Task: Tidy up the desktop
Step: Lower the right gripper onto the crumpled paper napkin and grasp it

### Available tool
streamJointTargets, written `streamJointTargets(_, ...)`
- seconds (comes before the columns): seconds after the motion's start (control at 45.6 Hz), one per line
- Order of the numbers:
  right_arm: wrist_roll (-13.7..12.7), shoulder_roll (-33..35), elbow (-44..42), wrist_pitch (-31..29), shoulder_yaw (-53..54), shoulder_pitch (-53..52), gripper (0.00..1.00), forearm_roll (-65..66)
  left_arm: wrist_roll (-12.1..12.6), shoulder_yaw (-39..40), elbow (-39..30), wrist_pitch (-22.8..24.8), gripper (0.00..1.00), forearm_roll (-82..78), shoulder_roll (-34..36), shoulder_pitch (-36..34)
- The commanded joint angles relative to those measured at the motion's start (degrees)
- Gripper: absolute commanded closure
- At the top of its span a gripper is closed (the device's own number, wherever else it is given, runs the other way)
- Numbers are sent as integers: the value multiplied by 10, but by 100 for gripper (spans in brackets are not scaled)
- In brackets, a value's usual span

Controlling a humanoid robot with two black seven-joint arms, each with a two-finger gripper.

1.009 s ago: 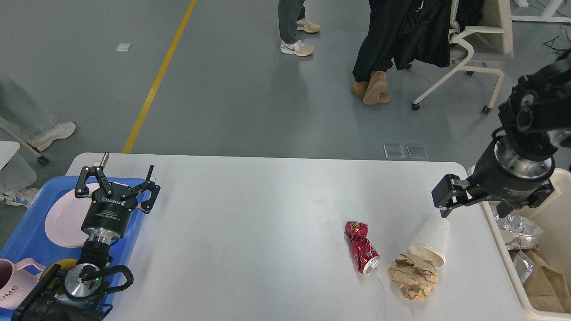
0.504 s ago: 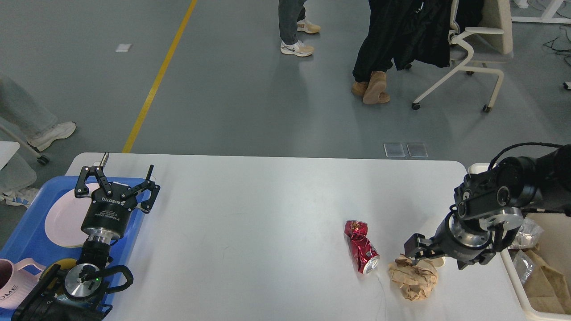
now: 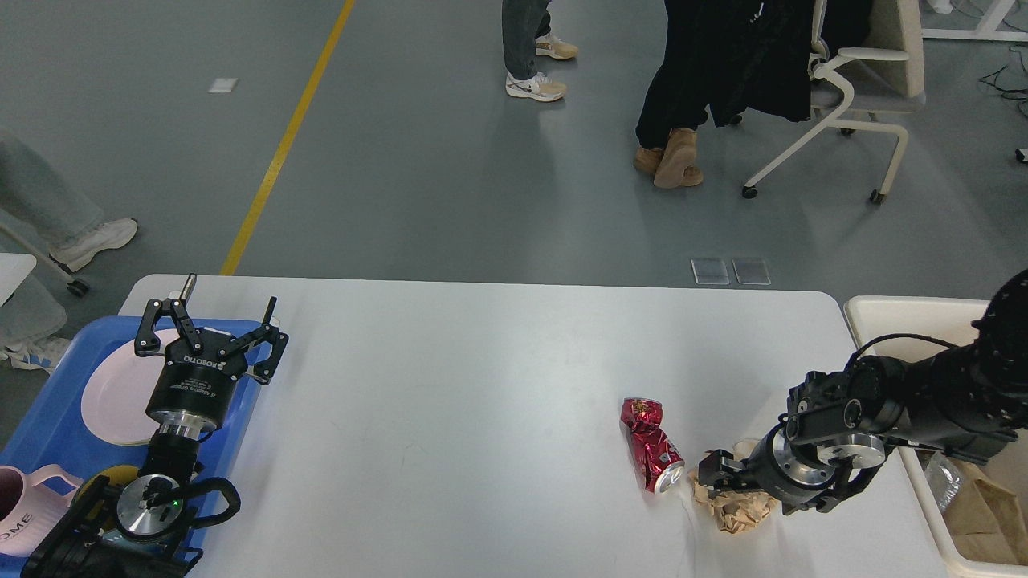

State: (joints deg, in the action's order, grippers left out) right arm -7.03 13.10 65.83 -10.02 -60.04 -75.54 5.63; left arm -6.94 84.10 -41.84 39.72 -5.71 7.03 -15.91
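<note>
The white desktop [image 3: 482, 385] fills the lower part of the head view. A crushed red can [image 3: 652, 444] lies on it at the right. Just right of the can is a crumpled brown paper wad [image 3: 743, 514]. My right gripper [image 3: 723, 480] is down low, pointing almost straight down, right on top of the wad; its fingers are dark and partly hidden, so I cannot tell how its jaws stand. My left gripper [image 3: 215, 311] is open and empty, held above the blue tray [image 3: 48, 417] at the left edge.
The blue tray holds a pink plate [image 3: 112, 401] and a pink mug [image 3: 20, 514]. A cream bin [image 3: 883, 309] with a brown paper bag [image 3: 984, 506] and foil stands off the desktop's right edge. People's legs and an office chair [image 3: 843, 96] are on the floor beyond.
My right arm has swung down and to the left, from above the white paper cup to the brown paper wad; the cup is now partly hidden behind it. The left arm has not moved.
</note>
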Motion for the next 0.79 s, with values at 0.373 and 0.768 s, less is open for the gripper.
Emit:
streamJointTargets(0.373, 0, -15, 12, 51, 0, 23, 100, -2, 0, 0, 0, 0, 4, 0, 0, 0)
streamJointTargets(0.768, -18, -13, 14, 48, 0, 22, 100, -2, 0, 0, 0, 0, 4, 0, 0, 0)
